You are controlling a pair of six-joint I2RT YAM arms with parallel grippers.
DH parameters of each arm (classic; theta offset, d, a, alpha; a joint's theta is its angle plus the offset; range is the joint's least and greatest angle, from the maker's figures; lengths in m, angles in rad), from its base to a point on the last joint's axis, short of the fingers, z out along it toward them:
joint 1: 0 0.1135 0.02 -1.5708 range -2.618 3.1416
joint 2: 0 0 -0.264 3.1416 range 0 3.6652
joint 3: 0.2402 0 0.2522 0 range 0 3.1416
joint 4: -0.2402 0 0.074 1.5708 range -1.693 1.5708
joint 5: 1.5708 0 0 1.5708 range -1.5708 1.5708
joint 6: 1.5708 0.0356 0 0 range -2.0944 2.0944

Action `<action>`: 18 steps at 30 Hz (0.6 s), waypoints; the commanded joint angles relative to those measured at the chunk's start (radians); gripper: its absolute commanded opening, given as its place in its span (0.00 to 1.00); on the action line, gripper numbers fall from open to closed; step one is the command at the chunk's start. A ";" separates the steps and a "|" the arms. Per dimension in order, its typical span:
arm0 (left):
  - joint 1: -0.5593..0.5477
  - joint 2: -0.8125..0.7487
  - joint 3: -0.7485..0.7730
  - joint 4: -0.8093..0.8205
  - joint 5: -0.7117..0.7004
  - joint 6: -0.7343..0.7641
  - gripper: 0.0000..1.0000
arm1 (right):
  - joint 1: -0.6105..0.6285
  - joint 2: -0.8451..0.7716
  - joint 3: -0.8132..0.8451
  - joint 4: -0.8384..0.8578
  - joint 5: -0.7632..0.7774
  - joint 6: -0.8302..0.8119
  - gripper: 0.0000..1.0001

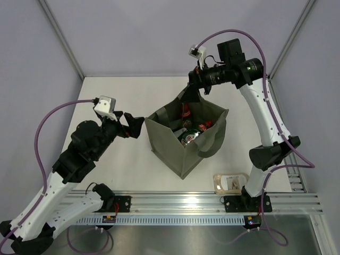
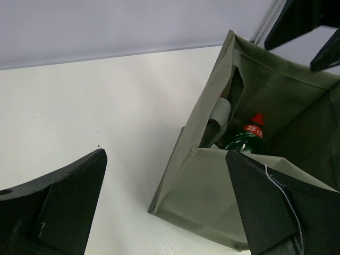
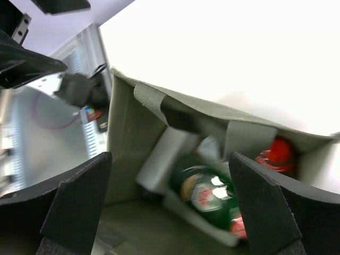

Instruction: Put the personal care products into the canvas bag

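canvas bag (image 1: pixel 180 154): olive-grey cloth, matt, softly creased
dark green bottle (image 3: pixel 204 196): glossy plastic with bright glints
surface (image 1: pixel 133 167): white, smooth, matt
rail (image 1: pixel 180 202): ribbed bare metal, shiny in places

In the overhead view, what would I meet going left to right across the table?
Open black left gripper → boxy olive-grey canvas bag → flat beige pouch.

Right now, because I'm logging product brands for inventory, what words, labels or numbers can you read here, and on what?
No text can be read.
Dark green bottle in the canvas bag: red and white label, too blurred.
Its red neck band: white marks, too small.
Beige pouch: markings too small.
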 commanded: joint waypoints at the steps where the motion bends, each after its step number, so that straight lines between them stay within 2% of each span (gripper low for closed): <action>1: 0.004 -0.005 -0.004 0.035 -0.022 -0.008 0.99 | -0.031 0.006 0.112 -0.051 0.106 -0.106 1.00; 4: 0.004 -0.012 -0.007 0.032 -0.030 -0.015 0.99 | -0.075 0.006 0.159 -0.019 0.119 -0.100 1.00; 7: 0.004 -0.026 -0.021 0.024 -0.045 -0.032 0.99 | -0.176 -0.031 0.134 0.099 0.169 -0.035 0.99; 10: 0.004 -0.040 -0.039 0.009 -0.078 -0.063 0.99 | -0.293 -0.121 -0.089 0.326 0.333 0.138 1.00; 11: 0.004 -0.041 -0.044 0.003 -0.094 -0.086 0.99 | -0.356 -0.170 -0.138 0.425 0.399 0.165 0.99; 13: 0.006 -0.040 -0.050 -0.018 -0.140 -0.121 0.99 | -0.404 -0.217 -0.275 0.517 0.451 0.197 1.00; 14: 0.006 -0.040 -0.053 -0.025 -0.154 -0.132 0.99 | -0.460 -0.261 -0.317 0.542 0.489 0.206 0.99; 16: 0.009 -0.035 -0.054 -0.037 -0.186 -0.155 0.99 | -0.480 -0.298 -0.427 0.579 0.594 0.214 0.99; 18: 0.010 -0.023 -0.054 -0.045 -0.209 -0.167 0.99 | -0.499 -0.344 -0.494 0.582 0.620 0.194 0.99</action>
